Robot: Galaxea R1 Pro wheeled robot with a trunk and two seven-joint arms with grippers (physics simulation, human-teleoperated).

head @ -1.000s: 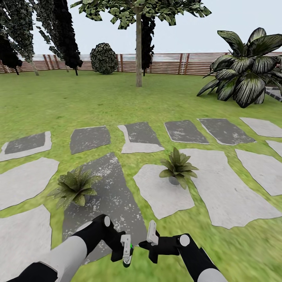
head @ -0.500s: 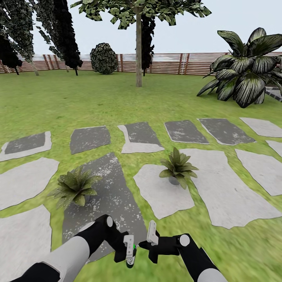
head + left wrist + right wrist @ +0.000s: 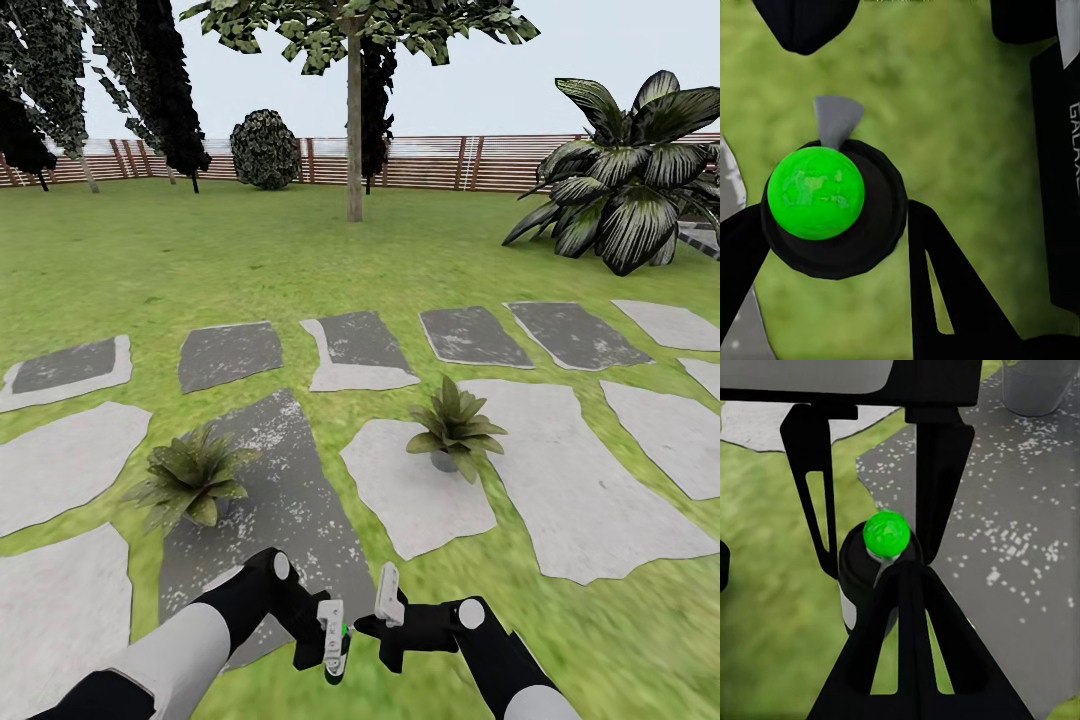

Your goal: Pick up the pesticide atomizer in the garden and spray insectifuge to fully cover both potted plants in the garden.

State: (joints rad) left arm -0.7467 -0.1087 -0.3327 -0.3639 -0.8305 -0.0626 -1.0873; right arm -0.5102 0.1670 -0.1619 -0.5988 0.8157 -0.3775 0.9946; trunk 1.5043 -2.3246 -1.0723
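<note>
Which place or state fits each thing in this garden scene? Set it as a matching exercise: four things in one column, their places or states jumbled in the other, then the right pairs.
Things
1. pesticide atomizer
2. left potted plant
3. right potted plant
4. striped-leaf bush

Places or states
A. far right on the lawn, before the fence
B. on a pale stepping stone
C. held in the left gripper, close to the right gripper
D. at the left edge of a dark speckled stone

Pairs: 1-C, 2-D, 3-B, 4-A
</note>
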